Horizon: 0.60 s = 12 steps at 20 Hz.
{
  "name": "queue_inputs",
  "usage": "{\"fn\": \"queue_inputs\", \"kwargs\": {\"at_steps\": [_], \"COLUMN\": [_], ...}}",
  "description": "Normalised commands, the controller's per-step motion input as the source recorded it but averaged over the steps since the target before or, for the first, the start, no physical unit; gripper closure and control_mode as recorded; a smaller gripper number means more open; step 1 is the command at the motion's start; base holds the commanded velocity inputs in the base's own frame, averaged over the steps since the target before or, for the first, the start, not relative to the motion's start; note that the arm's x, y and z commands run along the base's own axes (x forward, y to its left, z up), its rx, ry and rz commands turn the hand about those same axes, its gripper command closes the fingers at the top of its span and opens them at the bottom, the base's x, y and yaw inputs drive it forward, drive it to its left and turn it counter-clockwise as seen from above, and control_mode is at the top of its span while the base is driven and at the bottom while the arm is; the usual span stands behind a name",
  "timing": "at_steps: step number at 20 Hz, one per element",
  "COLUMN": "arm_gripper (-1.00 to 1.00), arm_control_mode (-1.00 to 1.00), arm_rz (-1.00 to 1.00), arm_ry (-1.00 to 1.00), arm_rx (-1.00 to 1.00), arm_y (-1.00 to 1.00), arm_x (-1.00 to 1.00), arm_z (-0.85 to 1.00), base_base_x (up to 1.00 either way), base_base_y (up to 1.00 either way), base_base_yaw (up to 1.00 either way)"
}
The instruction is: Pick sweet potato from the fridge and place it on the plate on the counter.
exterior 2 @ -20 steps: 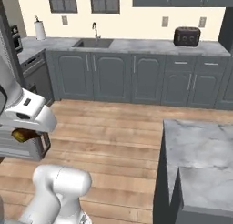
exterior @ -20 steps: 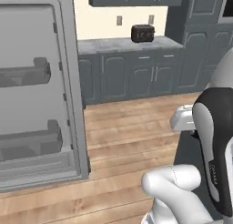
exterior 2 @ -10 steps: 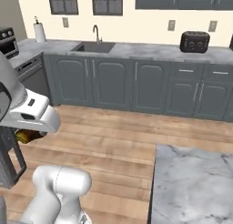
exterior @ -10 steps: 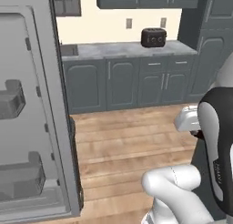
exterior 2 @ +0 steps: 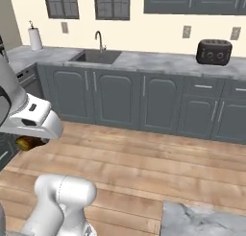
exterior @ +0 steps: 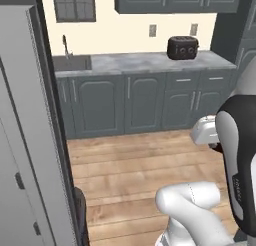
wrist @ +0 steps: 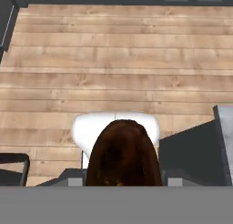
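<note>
The sweet potato (wrist: 124, 155), a dark reddish-brown lump, sits between my gripper (wrist: 124, 181) fingers in the hand view, above wooden floor. In the right base view the white hand hangs at the left with the gripper (exterior 2: 25, 140) under it, shut on the sweet potato (exterior 2: 29, 144). The hand appears at the right in the left base view, its gripper (exterior: 216, 147) mostly hidden by the arm. The fridge (exterior: 25, 120) stands close at the left. A marbled counter (exterior 2: 158, 62) runs along the far wall, and a nearer counter (exterior 2: 202, 223) corner lies at the lower right. The blue plate is out of view.
A black toaster (exterior 2: 214, 52) stands on the far counter, with a sink and tap (exterior 2: 98, 41) to its left and a paper towel roll (exterior 2: 33, 37) at the far left. Dark grey cupboards (exterior: 145, 105) line the wall. Wooden floor (exterior 2: 144, 158) stretches between me and them.
The base has driven, so the whole scene has shifted: the fridge door has slid leftward and the far counter looms larger. The gripper stays shut on the sweet potato.
</note>
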Motion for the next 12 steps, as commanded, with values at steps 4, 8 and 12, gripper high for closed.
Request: {"fn": "queue_inputs", "kwargs": {"at_steps": [4, 8, 12], "arm_gripper": [1.00, 1.00, 1.00], "arm_control_mode": [1.00, 1.00, 1.00], "arm_rz": [0.00, 0.00, 0.00], "arm_ry": [0.00, 0.00, 0.00], "arm_rx": [0.00, 0.00, 0.00], "arm_y": [0.00, 0.00, 0.00], "arm_x": [0.00, 0.00, 0.00], "arm_z": [0.00, 0.00, 0.00], "base_base_x": [0.92, 1.00, 1.00], "base_base_y": [-0.01, 0.00, 0.00], "base_base_yaw": [0.07, 0.20, 0.49]}}
